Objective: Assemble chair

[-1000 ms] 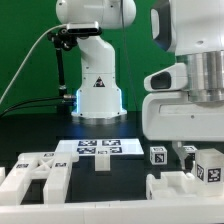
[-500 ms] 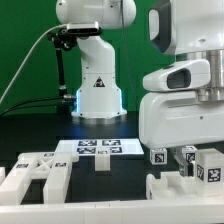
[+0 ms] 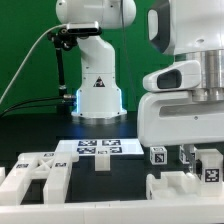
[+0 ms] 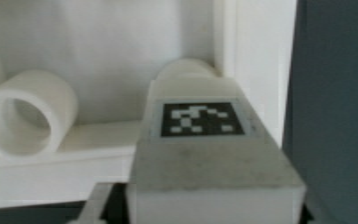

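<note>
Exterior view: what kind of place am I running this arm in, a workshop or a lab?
Most likely a robotics lab bench: a green backdrop, a black table with a fixed marker board, and tagged white chair parts laid out.

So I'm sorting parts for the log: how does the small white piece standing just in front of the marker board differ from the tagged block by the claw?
The small white piece stands alone on the black table, with no tag visible on it. The tagged block is bigger, shows a marker tag, and sits at the claw over other white parts. Both are matte white.
</note>
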Motion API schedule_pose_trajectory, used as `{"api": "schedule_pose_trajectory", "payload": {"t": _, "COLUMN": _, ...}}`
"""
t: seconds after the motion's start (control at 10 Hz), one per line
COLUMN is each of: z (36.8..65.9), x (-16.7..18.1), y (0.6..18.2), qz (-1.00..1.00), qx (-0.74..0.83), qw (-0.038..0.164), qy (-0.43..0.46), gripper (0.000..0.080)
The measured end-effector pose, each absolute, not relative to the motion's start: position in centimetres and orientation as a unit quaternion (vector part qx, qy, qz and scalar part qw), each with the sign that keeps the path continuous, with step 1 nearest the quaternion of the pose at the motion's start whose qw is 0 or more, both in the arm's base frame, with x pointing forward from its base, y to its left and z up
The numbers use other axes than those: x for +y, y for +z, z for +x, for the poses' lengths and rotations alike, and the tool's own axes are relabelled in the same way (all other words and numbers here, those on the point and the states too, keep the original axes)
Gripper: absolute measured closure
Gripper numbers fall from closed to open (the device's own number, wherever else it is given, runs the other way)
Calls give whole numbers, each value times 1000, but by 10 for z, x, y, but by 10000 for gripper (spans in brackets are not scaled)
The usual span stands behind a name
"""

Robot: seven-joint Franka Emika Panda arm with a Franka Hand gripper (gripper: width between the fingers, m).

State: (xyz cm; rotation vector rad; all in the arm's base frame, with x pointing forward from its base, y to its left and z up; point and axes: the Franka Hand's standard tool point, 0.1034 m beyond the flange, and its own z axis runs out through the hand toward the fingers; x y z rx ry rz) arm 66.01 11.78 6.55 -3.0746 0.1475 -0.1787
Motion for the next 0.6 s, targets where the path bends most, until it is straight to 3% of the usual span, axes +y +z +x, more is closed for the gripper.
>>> {"api": "schedule_pose_trajectory", "payload": {"t": 0.3, "z": 657, "x": 114, "y": 66, "qz": -929, "qx": 368, "qw": 33, "qy": -27, "gripper": 515}}
{"api": "schedule_pose_trajectory", "payload": {"t": 0.5, "z": 657, "x": 110, "y": 64, "qz": -875, "qx": 483, "qw": 44, "qy": 0, "gripper": 515}}
{"api": "schedule_pose_trajectory", "payload": {"t": 0.6, "z": 656, "x": 112, "y": 64, "qz": -862, "qx": 506, "qw": 36, "qy": -4, "gripper": 515}}
